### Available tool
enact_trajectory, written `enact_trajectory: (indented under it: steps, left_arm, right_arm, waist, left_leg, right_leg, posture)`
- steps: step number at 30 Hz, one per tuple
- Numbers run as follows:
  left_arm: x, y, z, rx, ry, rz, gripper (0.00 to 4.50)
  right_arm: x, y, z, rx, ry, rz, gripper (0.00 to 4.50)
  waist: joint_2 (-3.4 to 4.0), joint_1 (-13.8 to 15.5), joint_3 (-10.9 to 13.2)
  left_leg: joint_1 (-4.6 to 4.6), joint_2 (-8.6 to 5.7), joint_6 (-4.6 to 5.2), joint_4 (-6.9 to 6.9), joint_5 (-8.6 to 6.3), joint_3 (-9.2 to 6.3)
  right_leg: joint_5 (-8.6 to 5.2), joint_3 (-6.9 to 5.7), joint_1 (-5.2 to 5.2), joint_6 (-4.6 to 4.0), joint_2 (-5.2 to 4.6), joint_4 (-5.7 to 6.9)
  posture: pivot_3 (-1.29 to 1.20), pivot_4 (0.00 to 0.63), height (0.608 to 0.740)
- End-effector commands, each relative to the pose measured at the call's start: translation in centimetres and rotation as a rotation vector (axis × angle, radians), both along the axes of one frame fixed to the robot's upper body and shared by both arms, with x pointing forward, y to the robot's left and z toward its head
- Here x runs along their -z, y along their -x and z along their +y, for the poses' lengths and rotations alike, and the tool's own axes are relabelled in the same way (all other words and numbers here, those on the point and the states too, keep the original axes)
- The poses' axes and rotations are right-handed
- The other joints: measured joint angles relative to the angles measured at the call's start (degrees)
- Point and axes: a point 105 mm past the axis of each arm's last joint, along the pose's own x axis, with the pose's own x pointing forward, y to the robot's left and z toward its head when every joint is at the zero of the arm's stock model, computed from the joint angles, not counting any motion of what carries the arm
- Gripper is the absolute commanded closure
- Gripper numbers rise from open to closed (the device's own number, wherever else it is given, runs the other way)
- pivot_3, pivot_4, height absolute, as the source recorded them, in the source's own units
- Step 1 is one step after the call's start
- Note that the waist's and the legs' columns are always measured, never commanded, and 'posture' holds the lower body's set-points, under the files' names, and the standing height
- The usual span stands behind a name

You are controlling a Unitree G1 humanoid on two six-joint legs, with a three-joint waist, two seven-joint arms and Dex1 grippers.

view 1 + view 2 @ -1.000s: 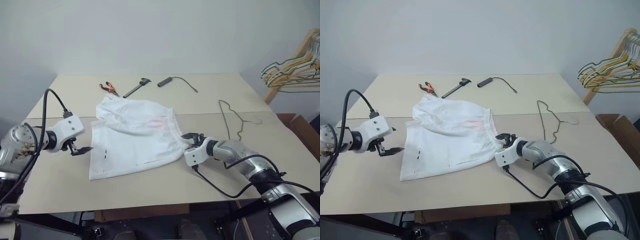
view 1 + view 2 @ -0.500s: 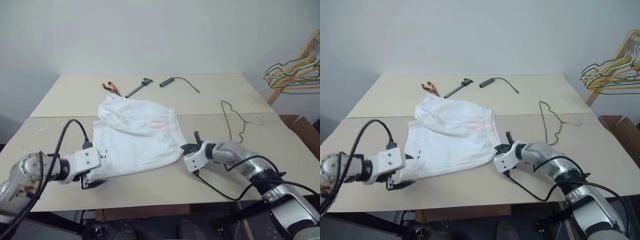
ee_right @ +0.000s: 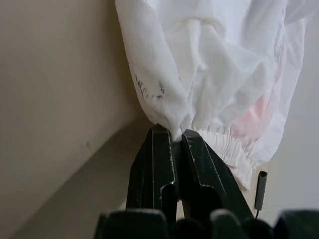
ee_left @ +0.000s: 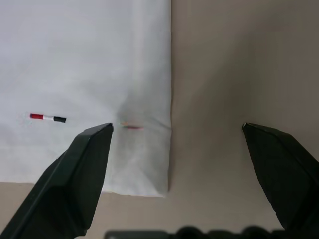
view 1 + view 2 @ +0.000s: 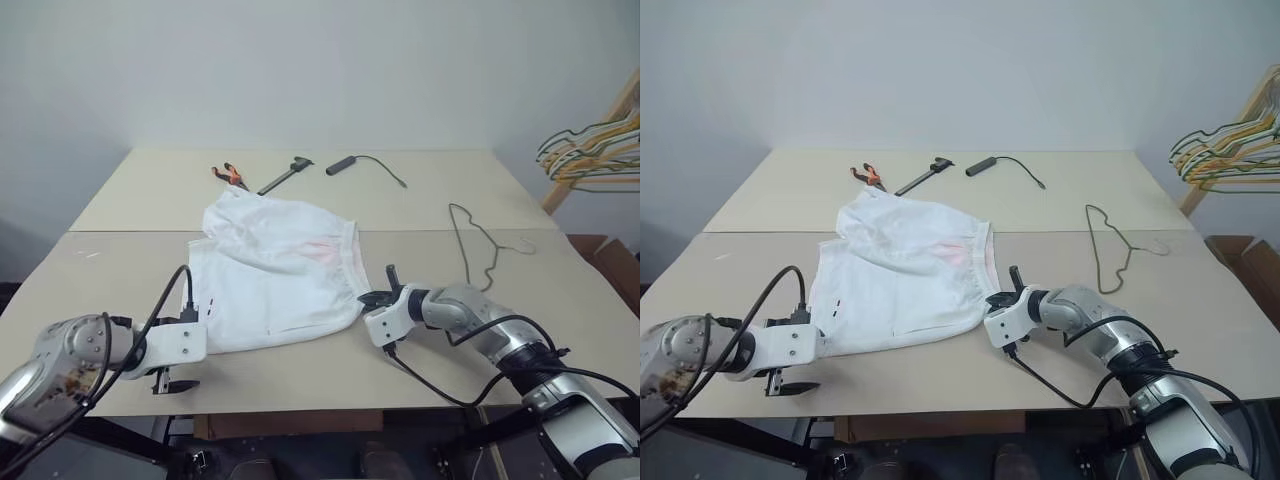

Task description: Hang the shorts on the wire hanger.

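Right pincer [image 3: 177,144] pinches the white shorts' [image 5: 275,275] gathered elastic waistband; left pincer [image 4: 174,154] gapes wide over a smooth hem

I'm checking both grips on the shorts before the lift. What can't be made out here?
- How much waistband the right gripper has pinched: in the right wrist view its shut fingers cover the fold of the shorts.
- Left gripper height over the hem: not judgeable from the left wrist view.
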Motion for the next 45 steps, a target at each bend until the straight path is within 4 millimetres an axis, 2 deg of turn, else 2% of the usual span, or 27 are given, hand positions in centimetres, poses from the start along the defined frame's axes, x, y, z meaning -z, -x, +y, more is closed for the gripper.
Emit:
enact_trajectory:
  steps: [1, 4, 9, 16, 21, 27, 31, 38, 45]
  left_arm:
    - [1.2, -1.0, 0.5, -0.028, -0.038, 0.002, 0.00]
    - [1.7, -1.5, 0.6, -0.020, -0.055, 0.009, 0.61]
    - [1.4, -2.4, 1.5, -0.036, -0.079, -0.021, 2.17]
    - [0.3, -2.8, 2.6, -0.036, -0.097, -0.031, 4.47]
    - [-0.6, -1.8, 2.5, 0.031, -0.091, -0.007, 4.47]
    - [-2.3, 0.4, 1.0, 0.106, -0.009, 0.055, 4.47]
    - [-2.7, 1.7, -0.2, 0.123, 0.032, 0.083, 4.47]
    - [-1.7, 5.1, -1.7, 0.190, 0.061, 0.164, 4.47]
    - [-1.4, 5.9, -1.0, 0.194, 0.026, 0.178, 4.47]
  right_arm:
    - [-2.1, -0.4, 0.3, -0.003, -0.048, -0.048, 4.48]
    - [-2.2, -0.3, 0.2, -0.003, -0.048, -0.045, 4.50]
    - [-2.3, -0.4, -0.1, 0.011, -0.047, -0.041, 4.50]
    - [-2.2, -0.5, 0.0, 0.031, -0.056, -0.032, 4.50]
    - [-2.1, -0.7, -0.1, 0.046, -0.061, -0.031, 4.50]
    - [-2.0, -0.9, -0.2, 0.057, -0.062, -0.033, 4.50]
    - [-2.0, -0.9, -0.3, 0.054, -0.059, -0.037, 4.50]
    - [-1.8, 0.5, -1.3, 0.024, -0.036, -0.018, 4.50]
    - [-1.6, 3.4, -2.7, 0.021, -0.014, 0.019, 4.50]
  waist:
    - [0.18, 0.25, -0.11]
    - [0.40, 0.28, -0.24]
    - [0.50, 0.18, -0.31]
    - [0.49, -0.43, -0.31]
    - [0.48, -0.50, -0.30]
    - [0.44, -0.37, -0.28]
    - [0.44, -0.34, -0.28]
    - [0.43, -0.33, -0.27]
    - [0.42, 0.04, -0.27]
  left_leg:
    - [0.08, 0.00, 0.00, 0.00, 0.00, 0.00]
    - [0.49, 0.00, 0.00, -0.04, 0.00, 0.01]
    - [1.01, 0.01, 0.01, -0.09, 0.00, 0.00]
    - [0.86, 0.02, 0.04, -0.09, 0.00, -0.01]
    - [0.62, 0.02, 0.08, -0.11, -0.03, -0.01]
    - [0.51, 0.02, 0.11, -0.11, -0.06, 0.00]
    - [0.53, 0.02, 0.11, -0.11, -0.06, -0.01]
    - [0.52, 0.02, 0.12, -0.13, -0.07, -0.01]
    - [0.56, 0.02, 0.11, -0.12, -0.07, -0.02]
  right_leg:
    - [0.00, 0.00, 0.07, 0.00, 0.00, 0.01]
    - [-0.02, 0.00, 0.46, -0.01, 0.00, -0.01]
    - [-0.10, 0.00, 0.94, -0.06, 0.00, 0.03]
    - [-0.15, 0.02, 0.78, -0.10, 0.02, 0.04]
    - [-0.16, 0.01, 0.57, -0.09, 0.02, 0.00]
    - [-0.18, 0.01, 0.46, -0.08, 0.01, -0.02]
    - [-0.19, 0.01, 0.47, -0.09, 0.01, 0.00]
    - [-0.21, 0.01, 0.45, -0.09, 0.01, -0.02]
    - [-0.26, -0.01, 0.49, -0.09, 0.01, -0.02]
  posture:
    - [0.03, 0.000, 0.740]
    - [0.02, 0.000, 0.740]
    - [0.01, 0.000, 0.740]
    - [0.02, 0.000, 0.740]
    - [0.03, 0.000, 0.740]
    - [0.03, 0.000, 0.740]
    - [0.03, 0.000, 0.740]
    - [0.02, 0.000, 0.740]
    - [0.02, 0.000, 0.740]
